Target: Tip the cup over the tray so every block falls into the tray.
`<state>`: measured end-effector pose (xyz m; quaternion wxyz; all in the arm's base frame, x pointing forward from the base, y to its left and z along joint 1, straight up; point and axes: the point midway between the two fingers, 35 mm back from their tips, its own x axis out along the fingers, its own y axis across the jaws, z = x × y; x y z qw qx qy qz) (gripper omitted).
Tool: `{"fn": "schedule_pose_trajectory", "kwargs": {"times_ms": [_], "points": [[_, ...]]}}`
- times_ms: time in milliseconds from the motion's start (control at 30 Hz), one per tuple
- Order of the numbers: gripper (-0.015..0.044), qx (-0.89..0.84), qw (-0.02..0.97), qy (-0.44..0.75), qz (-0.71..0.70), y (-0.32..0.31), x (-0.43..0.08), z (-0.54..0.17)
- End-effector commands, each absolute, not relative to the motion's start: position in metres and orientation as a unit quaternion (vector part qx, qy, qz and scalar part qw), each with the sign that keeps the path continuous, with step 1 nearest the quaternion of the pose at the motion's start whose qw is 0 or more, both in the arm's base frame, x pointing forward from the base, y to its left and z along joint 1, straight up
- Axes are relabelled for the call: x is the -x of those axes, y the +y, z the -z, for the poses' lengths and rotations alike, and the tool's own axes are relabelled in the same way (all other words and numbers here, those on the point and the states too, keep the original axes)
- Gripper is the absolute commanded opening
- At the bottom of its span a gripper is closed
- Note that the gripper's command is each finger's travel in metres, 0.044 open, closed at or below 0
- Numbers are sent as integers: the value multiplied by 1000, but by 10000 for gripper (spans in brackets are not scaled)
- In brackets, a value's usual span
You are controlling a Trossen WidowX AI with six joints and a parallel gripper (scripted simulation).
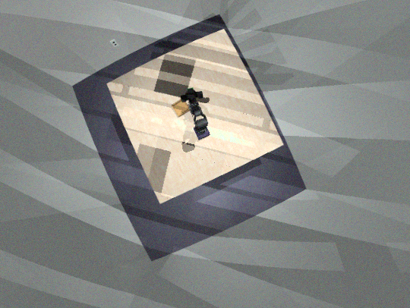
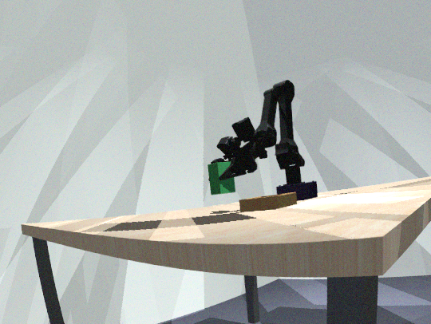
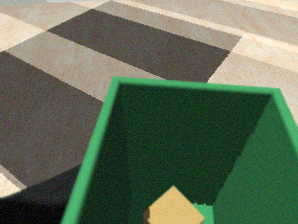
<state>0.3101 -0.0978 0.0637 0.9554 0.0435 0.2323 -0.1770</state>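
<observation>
Holding a green, straight-sided, open-topped cup (image 2: pixel 222 181) (image 3: pixel 195 135), your black parallel-jaw gripper (image 2: pixel 227 172) was clamped on its walls, near the centre of the exterior view, raised above the pale wooden table (image 1: pixel 228 152) (image 2: pixel 207 255). Cup: roughly upright, mouth toward the camera in the wrist view. Contents: one tan block (image 3: pixel 175 207) visible, low in that frame; you could not count the rest. Tray: shallow, orange-brown (image 1: pixel 178 108) (image 2: pixel 268 202), flat on the table, near the centre of the top view, apart from the cup.
</observation>
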Motion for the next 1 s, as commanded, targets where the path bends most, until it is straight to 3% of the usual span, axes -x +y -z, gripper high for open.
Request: {"fn": "schedule_pose_trajectory", "kwargs": {"times_ms": [0, 733, 967], "points": [[0, -32, 962, 233, 139, -76, -315, -67], [0, 15, 970, 236, -56, 38, -314, -80], [0, 11, 969, 236, -68, 46, -312, -81]]}}
